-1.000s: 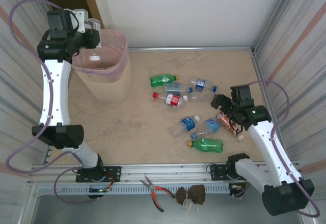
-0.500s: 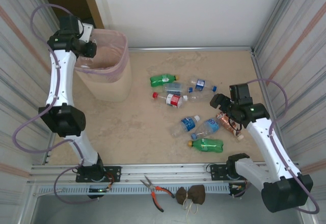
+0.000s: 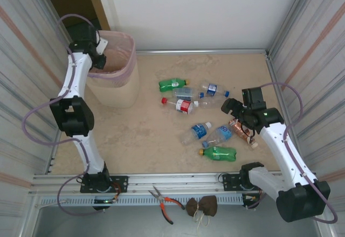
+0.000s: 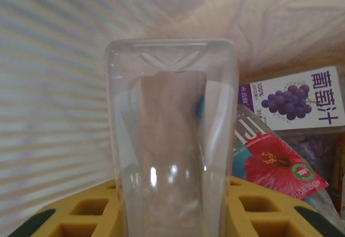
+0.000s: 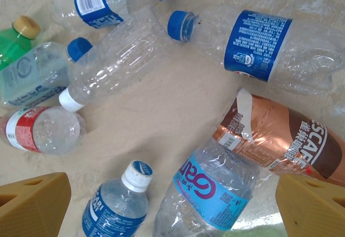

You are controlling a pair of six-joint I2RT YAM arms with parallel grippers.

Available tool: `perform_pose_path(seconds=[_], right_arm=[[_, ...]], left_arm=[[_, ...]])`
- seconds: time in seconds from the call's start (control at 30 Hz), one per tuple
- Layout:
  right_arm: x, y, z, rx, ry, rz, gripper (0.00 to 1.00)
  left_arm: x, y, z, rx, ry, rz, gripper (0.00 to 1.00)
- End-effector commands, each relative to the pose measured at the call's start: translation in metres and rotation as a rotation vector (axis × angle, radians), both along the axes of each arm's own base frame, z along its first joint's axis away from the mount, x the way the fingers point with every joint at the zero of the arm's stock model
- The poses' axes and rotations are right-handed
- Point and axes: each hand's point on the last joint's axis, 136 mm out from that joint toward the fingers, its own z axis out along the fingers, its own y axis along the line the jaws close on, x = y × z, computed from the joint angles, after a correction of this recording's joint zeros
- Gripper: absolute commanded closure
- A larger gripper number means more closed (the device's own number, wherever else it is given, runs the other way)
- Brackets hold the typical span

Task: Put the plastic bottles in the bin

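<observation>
left gripper (image 3: 99,53) clamped on a clear plastic bottle (image 4: 171,140) at the mouth of the pale pink translucent bin (image 3: 127,71). right gripper (image 5: 172,207) spread wide above the scattered plastic bottles (image 5: 116,59).

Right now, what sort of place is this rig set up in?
Probably an enclosed robot test cell staged for waste sorting: striped curtains and a white panel fence a tan table, plastic bottles lie scattered on it, and a pink bin stands at its far-left corner.

left fingers (image 4: 64,215) clamped (arm (image 3: 75,81) outstretched), right fingers (image 5: 32,204) spread.
</observation>
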Motion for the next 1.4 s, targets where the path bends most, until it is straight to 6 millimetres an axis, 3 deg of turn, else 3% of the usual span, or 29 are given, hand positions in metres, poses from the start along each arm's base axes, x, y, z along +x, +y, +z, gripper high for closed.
perform_pose_path(seconds=[0.0, 0.2, 0.33, 0.47, 0.77, 1.2, 1.37], right_arm=[[0.01, 0.001, 0.008, -0.005, -0.019, 0.015, 0.03], [0.01, 0.002, 0.006, -0.002, -0.012, 0.022, 0.03], [0.011, 0.003, 0.006, -0.002, -0.016, 0.025, 0.03], [0.011, 0.003, 0.008, -0.005, -0.021, 0.03, 0.03], [0.009, 0.0, 0.009, -0.014, -0.016, 0.03, 0.02], [-0.001, -0.011, -0.012, -0.13, 0.116, 0.118, 0.07], [-0.005, -0.002, -0.022, -0.12, 0.18, 0.191, 0.12]], left_arm=[[0.005, 0.001, -0.016, 0.067, 0.027, -0.008, 0.73], [0.0, -0.006, -0.048, 0.047, 0.096, -0.013, 0.57], [-0.004, -0.013, -0.05, -0.01, 0.093, -0.013, 0.48], [-0.006, -0.022, -0.032, -0.068, 0.035, -0.024, 0.38], [-0.017, -0.037, 0.019, -0.206, -0.077, -0.039, 0.3], [-0.051, -0.068, 0.076, -0.41, -0.177, -0.088, 0.29], [-0.066, -0.083, 0.104, -0.503, -0.221, -0.121, 0.29]])
